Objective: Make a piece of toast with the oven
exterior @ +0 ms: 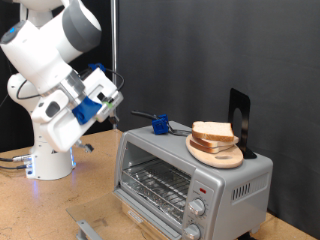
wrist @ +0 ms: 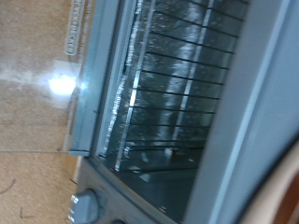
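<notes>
Oven (exterior: pixel 190 175) door down, rack (exterior: pixel 160 185) bare. Toast (exterior: pixel 213 132) on a plate (exterior: pixel 215 155) atop the oven, likely staged for loading. Gripper (exterior: pixel 115 112) hovers off the oven's upper-left corner; jaws open, nothing visibly held.

A black curtain (exterior: pixel 200 50) hung behind the whole scene, falling in soft vertical folds from the exterior view's top. A thin pale strip ran down it near the middle. Below lay a light wooden surface (exterior: pixel 30 210) with a chipboard grain, brightly and evenly lit. In the wrist view the same speckled wood (wrist: pixel 28 187) showed, along with a bright white glare spot (wrist: pixel 62 86) on glass.
</notes>
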You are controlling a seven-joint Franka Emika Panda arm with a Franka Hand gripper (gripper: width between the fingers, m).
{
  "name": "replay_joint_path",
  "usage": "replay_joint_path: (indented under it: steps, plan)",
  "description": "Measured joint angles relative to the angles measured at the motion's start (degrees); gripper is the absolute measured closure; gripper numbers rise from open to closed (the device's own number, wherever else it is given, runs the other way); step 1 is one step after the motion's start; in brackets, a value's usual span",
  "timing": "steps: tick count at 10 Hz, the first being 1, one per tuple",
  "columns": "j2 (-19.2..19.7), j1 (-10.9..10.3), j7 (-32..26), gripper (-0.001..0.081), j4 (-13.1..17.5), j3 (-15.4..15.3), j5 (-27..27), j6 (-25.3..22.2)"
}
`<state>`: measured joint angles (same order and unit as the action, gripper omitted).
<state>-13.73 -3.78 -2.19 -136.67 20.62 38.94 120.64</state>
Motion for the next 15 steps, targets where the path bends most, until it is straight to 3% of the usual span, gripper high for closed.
replay_joint_path:
  steps: [3, 7, 9, 11, 13, 15]
  plan:
    - [-1.20, -0.27, -1.17, 0.0124, -0.17, 0.24, 0.71, -1.12]
    - [-6.64, -3.38, -9.15, 0.0124, 0.10, -1.18, 7.75, -3.22]
    - [-10.75, -3.82, -14.04, 0.0124, -2.10, -5.22, 5.67, 5.54]
    - [-14.66, -2.94, -14.84, 0.0124, -5.60, -10.71, -0.27, 14.93]
    - [-14.48, -2.90, -13.95, 0.0124, -5.01, -9.88, 0.29, 10.01]
    - [-15.29, -2.92, -10.41, 0.0124, -2.75, -11.43, -5.40, 0.29]
